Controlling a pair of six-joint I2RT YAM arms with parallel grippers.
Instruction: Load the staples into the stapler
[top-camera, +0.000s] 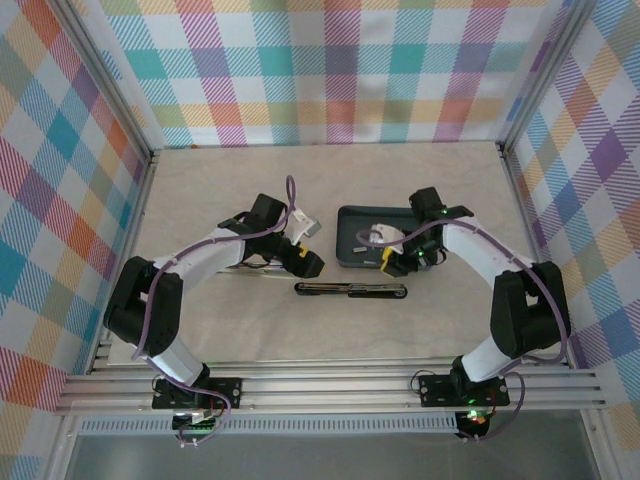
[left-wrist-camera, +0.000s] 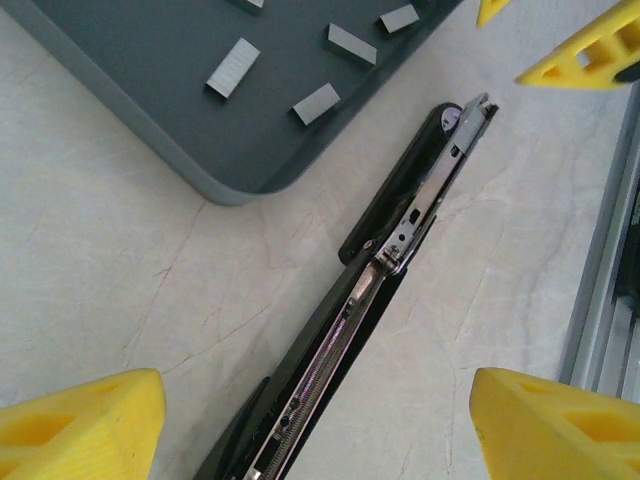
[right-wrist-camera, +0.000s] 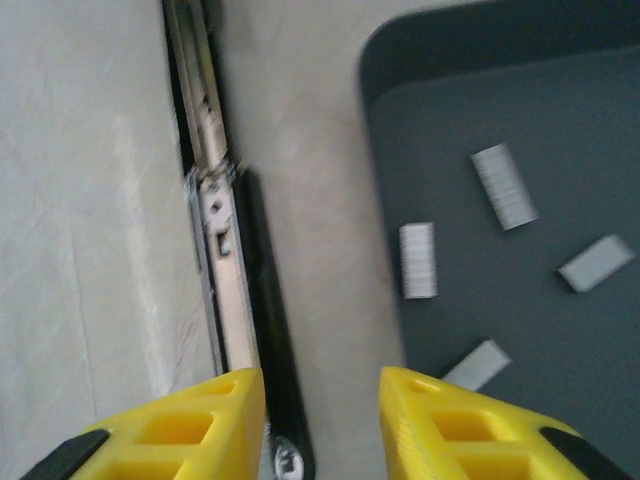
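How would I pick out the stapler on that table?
On the pale table, find the dark grey tray right of centre. Just off the tray's near edge lies the stapler, swung open flat. It is a long, thin black bar with a silvery metal channel along it, unlike the short grey staples scattered in the tray.
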